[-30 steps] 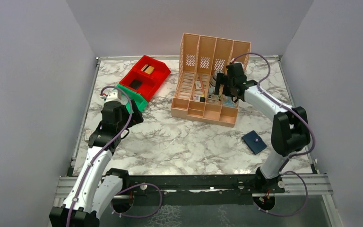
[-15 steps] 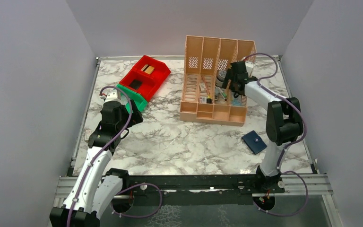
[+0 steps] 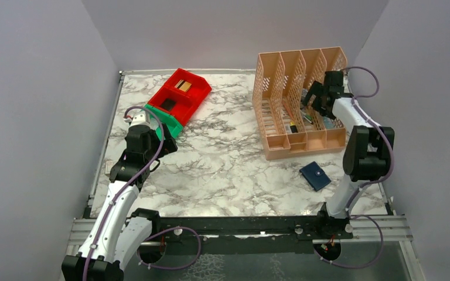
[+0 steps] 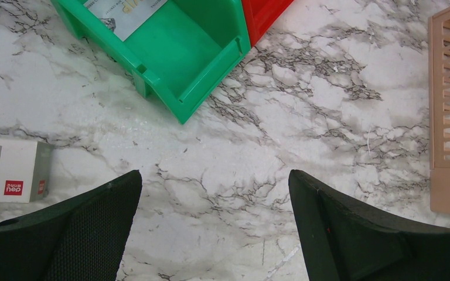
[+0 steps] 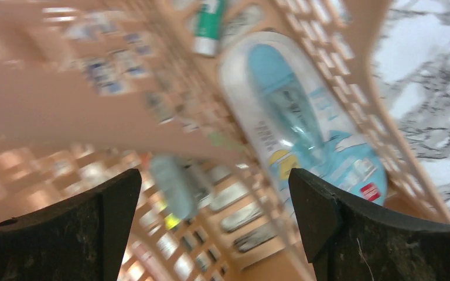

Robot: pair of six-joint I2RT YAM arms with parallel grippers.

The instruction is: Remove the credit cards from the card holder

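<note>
Top external: card holder (image 3: 315,175) flat on desk (image 3: 234,170), prob. light & thin, pinch its edge; left claw (image 4: 214,175), right claw (image 5: 214,175) released.

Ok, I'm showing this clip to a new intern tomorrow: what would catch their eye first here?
Probably the tall peach desk organizer at the far right of the marble table, with the right gripper open over its cluttered compartments. Next come the bright red bin and green bin at the far left, near the open left gripper. The small navy card holder lies untouched at the near right.
</note>
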